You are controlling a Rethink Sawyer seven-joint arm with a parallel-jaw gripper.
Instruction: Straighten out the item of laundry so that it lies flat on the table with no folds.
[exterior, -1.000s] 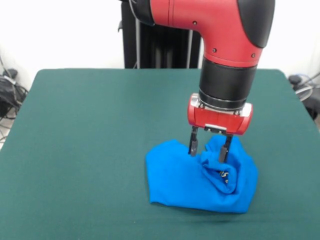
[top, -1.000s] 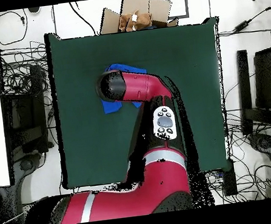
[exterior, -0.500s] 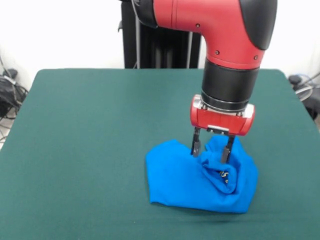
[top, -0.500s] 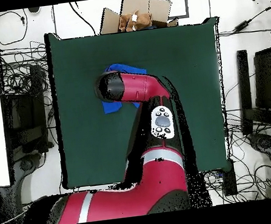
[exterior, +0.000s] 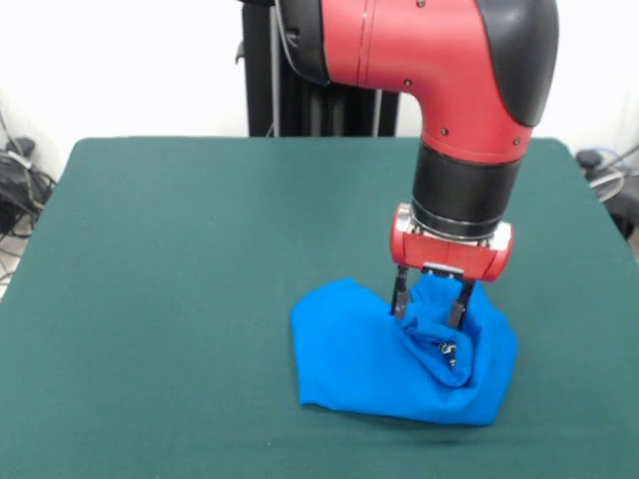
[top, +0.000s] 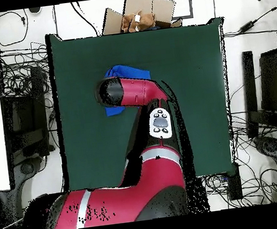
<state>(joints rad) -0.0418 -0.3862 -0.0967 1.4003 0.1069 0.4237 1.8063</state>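
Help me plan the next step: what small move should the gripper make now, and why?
Probably close on the raised fold. The open gripper straddles a ridge of the crumpled shirt, which lies bunched on the table, so gripping there would allow pulling it flat.

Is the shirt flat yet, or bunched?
Bunched: the blue shirt humps into folds under the open gripper, not spread on the table.

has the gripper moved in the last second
Yes. In the front view the gripper has shifted right and slightly down against the table, its open fingers now straddling the raised fold of the blue T-shirt, which has stayed put.
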